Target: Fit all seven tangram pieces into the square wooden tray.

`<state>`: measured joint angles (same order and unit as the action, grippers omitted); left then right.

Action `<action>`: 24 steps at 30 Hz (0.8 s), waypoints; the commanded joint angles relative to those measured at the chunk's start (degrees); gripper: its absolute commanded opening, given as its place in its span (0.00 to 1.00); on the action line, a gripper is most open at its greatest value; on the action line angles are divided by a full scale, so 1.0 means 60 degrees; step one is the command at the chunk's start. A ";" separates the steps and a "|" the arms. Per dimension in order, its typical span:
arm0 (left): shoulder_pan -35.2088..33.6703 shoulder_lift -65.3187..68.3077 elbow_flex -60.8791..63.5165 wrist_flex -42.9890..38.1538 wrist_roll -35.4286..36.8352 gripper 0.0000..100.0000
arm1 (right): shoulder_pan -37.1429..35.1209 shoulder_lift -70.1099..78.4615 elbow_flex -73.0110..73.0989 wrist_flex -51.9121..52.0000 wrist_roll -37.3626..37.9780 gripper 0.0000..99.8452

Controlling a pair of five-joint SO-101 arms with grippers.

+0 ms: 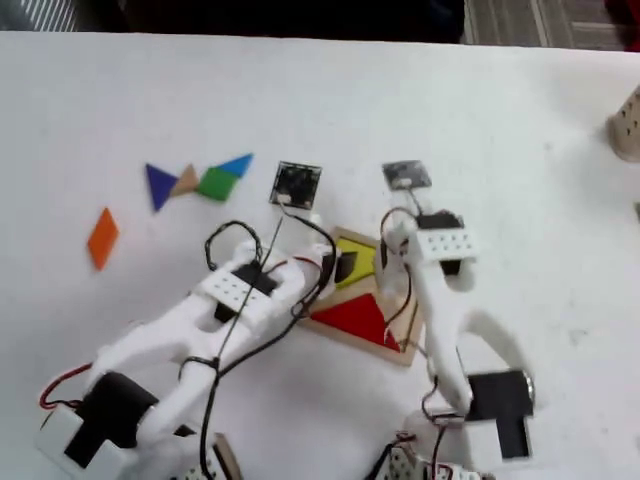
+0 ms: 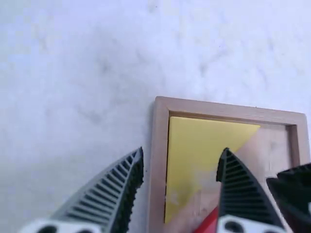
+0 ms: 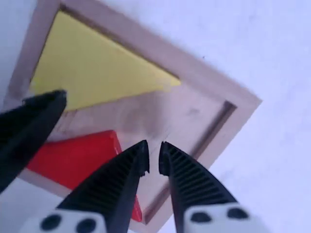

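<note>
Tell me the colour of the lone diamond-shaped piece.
The diamond-shaped piece is orange, best seen in the high view.

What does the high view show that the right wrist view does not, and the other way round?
High view, not the wrist view: five loose pieces on the table, orange, purple, tan, green and blue. Right wrist view, not the high view: the right gripper, shut over bare floor of the wooden tray. Both: tray, yellow triangle, red triangle.

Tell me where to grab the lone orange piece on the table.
Come straight down on the orange piece and pinch its two long edges, across the narrow width. It lies flat, apart from the other loose pieces, so both sides look free.
</note>
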<state>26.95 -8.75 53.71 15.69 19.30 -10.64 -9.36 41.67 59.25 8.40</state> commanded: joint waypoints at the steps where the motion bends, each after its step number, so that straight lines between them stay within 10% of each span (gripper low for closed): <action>1: -0.0051 -0.0037 -0.0410 -0.0205 0.0103 0.26 | -0.0095 -0.1267 0.0747 -0.0315 0.0132 0.04; 17: -0.0139 -0.0022 -0.0498 -0.0176 0.0132 0.26 | -0.0960 -0.2308 0.2183 -0.0505 0.0352 0.04; 24: -0.0066 -0.0007 -0.0484 -0.0132 0.0117 0.26 | 0.0579 -0.1956 0.1670 -0.3026 -0.0689 0.05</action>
<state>26.95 -8.75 53.71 15.69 19.74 -9.49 -21.49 54.59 46.51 6.81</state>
